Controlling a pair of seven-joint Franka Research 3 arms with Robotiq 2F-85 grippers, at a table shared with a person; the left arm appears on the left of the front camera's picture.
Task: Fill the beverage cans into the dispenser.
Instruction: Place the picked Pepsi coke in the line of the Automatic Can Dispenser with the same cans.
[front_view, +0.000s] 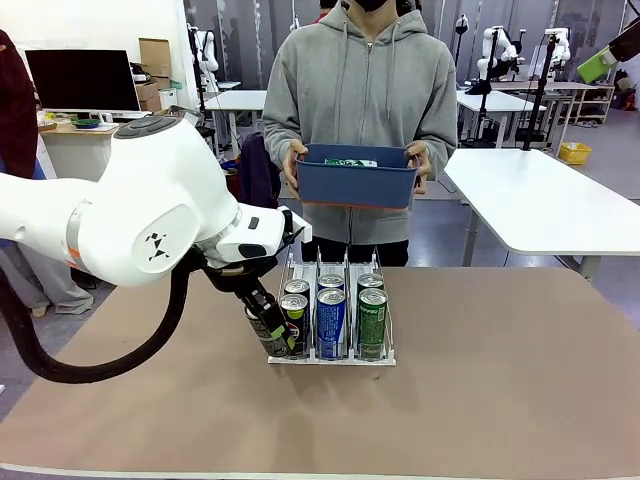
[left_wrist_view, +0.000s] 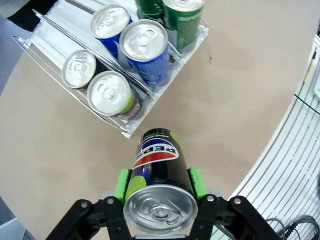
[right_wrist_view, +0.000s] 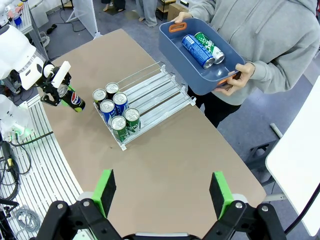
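Currently the left gripper (left_wrist_view: 159, 184) is clenched on a black Pepsi can (left_wrist_view: 156, 152), its green pads pressing both sides of the can near the silver top. This can hangs tilted, its bottom just beside the front left corner of the dispenser (front_view: 331, 359), which stands on the table (front_view: 500, 380) near the middle, closer to the far edge. Six cans stand at the front lip of the dispenser, two in every lane: dark cans (front_view: 295, 318) in the left lane, blue cans (front_view: 331, 322) in the middle, green cans (front_view: 372, 322) in the right. The right gripper (right_wrist_view: 163, 191) is released, jaws wide apart with nothing between them, high over the table. At the far edge a person holds a blue tub (front_view: 355, 185) with both hands (front_view: 418, 165); two lying cans (right_wrist_view: 194, 45), one blue and one green, are inside it
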